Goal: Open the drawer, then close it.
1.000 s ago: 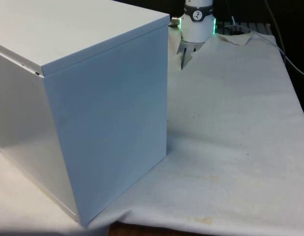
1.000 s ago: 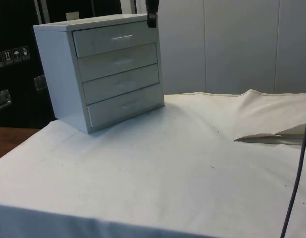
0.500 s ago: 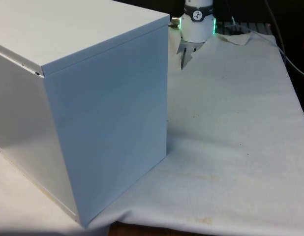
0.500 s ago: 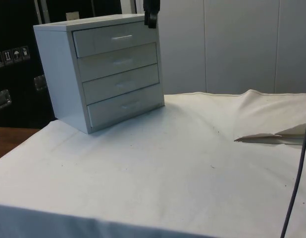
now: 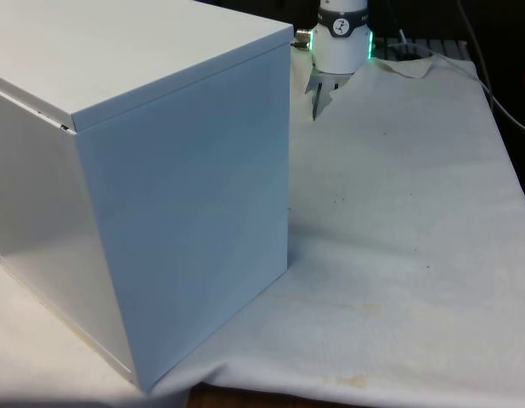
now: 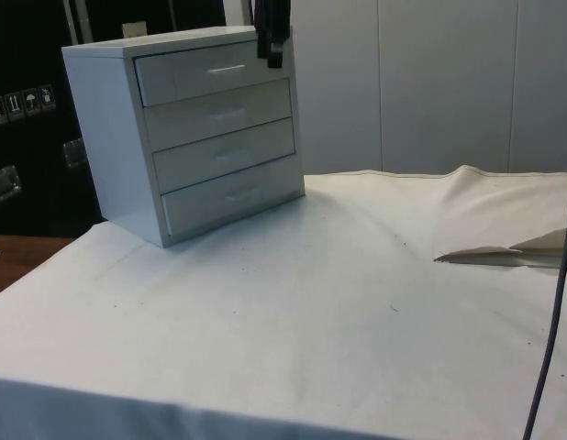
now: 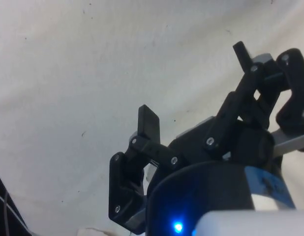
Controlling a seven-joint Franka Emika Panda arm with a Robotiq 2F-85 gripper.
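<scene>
white-clothed table, chest of drawers

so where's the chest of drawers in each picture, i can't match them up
Front view: the chest of drawers stands on the front view's left, its plain back and side to the camera.
Side view: it sits at the left on the white cloth, four shut drawers facing out, the gripper by its top right corner.
Wrist view: I can't make it out there.
Shared landmark: the white cloth.
</scene>
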